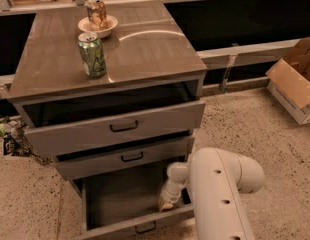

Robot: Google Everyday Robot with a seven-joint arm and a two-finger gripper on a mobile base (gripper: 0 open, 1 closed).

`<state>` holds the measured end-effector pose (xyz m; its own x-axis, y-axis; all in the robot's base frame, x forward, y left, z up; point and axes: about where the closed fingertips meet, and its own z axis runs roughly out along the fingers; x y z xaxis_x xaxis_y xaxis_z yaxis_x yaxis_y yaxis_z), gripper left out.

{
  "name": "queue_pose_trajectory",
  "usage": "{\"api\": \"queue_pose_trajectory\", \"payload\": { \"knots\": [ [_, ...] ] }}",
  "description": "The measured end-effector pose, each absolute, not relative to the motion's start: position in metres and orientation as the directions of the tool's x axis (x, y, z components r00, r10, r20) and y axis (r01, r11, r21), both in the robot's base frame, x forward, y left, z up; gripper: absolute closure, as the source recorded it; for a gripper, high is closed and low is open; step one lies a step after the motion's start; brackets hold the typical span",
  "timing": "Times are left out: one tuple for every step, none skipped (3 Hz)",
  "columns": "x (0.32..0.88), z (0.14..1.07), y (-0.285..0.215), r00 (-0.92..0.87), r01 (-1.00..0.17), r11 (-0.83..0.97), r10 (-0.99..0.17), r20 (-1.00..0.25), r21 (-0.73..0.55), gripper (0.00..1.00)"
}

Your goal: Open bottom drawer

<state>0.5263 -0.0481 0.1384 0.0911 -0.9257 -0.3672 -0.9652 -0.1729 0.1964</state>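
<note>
The bottom drawer (126, 196) of the grey-brown cabinet (115, 49) is pulled far out, and its shallow box is bare inside. Its slim front (110, 227) with a small black bar handle (145, 228) lies at the lower edge of the view. My gripper (167, 202) reaches down into the drawer's right side, just behind the front panel. My white arm (220, 189) stands to the right of the drawer.
The top drawer (115, 126) and the middle drawer (125, 156) each stand slightly out. A green can (92, 54) and a bowl holding another can (97, 21) sit on the cabinet top. A cardboard box (295, 84) lies on the floor at the right.
</note>
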Motion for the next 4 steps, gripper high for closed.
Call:
{"api": "queue_pose_trajectory", "payload": {
  "knots": [
    [0.511, 0.149, -0.055, 0.079, -0.957, -0.174, -0.927, -0.368, 0.234, 1.0],
    [0.499, 0.158, -0.06, 0.052, -0.952, -0.159, -0.926, -0.374, 0.26, 1.0],
    [0.497, 0.174, -0.067, 0.046, -0.968, -0.139, -0.917, -0.397, 0.209, 1.0],
    [0.511, 0.205, -0.087, 0.046, -0.996, -0.074, -0.914, -0.404, 0.053, 1.0]
  ]
}}
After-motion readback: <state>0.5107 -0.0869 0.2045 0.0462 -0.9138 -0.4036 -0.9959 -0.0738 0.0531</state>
